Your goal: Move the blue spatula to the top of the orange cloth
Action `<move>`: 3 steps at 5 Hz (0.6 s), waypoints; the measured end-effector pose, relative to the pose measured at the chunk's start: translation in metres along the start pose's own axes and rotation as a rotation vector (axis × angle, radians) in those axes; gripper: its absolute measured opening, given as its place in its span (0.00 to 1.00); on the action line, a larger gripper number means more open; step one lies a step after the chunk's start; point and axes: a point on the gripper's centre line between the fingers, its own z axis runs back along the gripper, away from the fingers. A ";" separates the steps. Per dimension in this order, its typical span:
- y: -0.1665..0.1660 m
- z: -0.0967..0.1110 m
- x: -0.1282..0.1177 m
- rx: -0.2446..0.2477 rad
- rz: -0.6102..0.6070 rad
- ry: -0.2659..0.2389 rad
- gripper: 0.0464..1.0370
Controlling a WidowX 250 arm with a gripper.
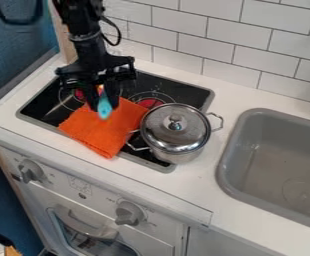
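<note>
The black gripper [102,100] hangs over the left part of the stove, shut on the blue spatula [105,108]. The spatula points downward between the fingers, its blue end lowest, in front of the upper part of the orange cloth [103,136]. Whether its tip touches the cloth cannot be told. The cloth lies flat across the stove's front edge, left of the metal pot.
A lidded metal pot [176,132] stands on the right part of the black stove top [47,105], close beside the cloth. Farther right is a grey sink [228,167]. A tiled wall [184,25] runs behind the white counter [241,95].
</note>
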 end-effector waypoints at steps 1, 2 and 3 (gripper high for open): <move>-0.003 0.014 -0.001 -0.076 0.096 0.029 0.30; -0.013 0.019 -0.014 -0.152 0.208 0.134 0.30; -0.013 0.015 -0.020 -0.168 0.371 0.264 0.30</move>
